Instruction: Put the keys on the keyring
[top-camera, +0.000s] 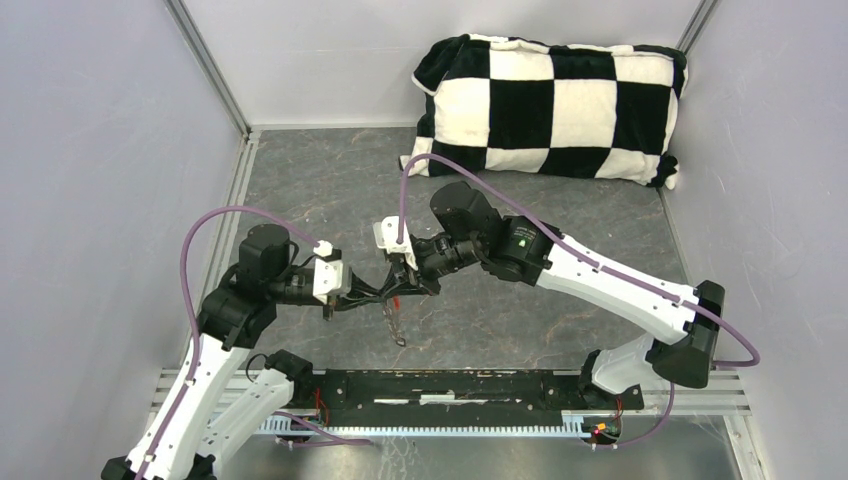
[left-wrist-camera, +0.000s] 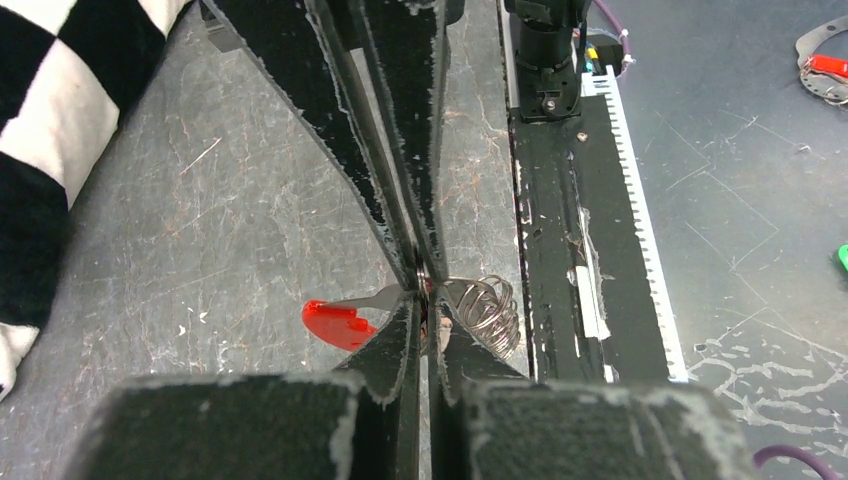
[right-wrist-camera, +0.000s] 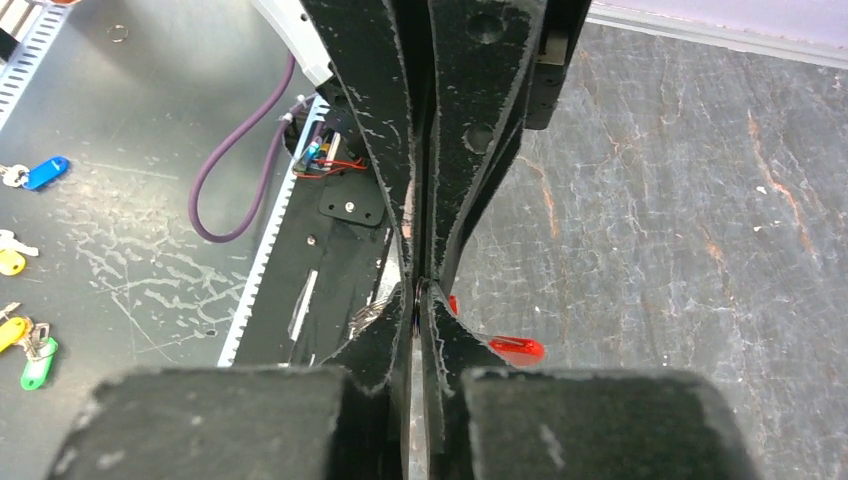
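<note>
Both grippers meet tip to tip above the dark table. My left gripper (top-camera: 383, 296) (left-wrist-camera: 425, 295) is shut on a thin ring of the keyring (left-wrist-camera: 487, 312), whose silver rings bunch beside its fingers. In the top view the keyring (top-camera: 398, 325) hangs down below the two grippers. My right gripper (top-camera: 403, 285) (right-wrist-camera: 415, 292) faces it, jaws closed on a thin dark ring edge at the same spot. A key with a red head (left-wrist-camera: 335, 322) (right-wrist-camera: 515, 349) sticks out sideways. Its metal blade runs in to where the fingertips meet, and that end is hidden.
A black-and-white checkered pillow (top-camera: 550, 105) lies at the back right. The black mounting rail (top-camera: 450, 385) (left-wrist-camera: 580, 250) runs along the near edge just below the grippers. Beyond the rail lie spare tagged keys: blue (right-wrist-camera: 45, 172), green (right-wrist-camera: 38, 365), and a red one (left-wrist-camera: 825, 70). Grey walls stand on both sides.
</note>
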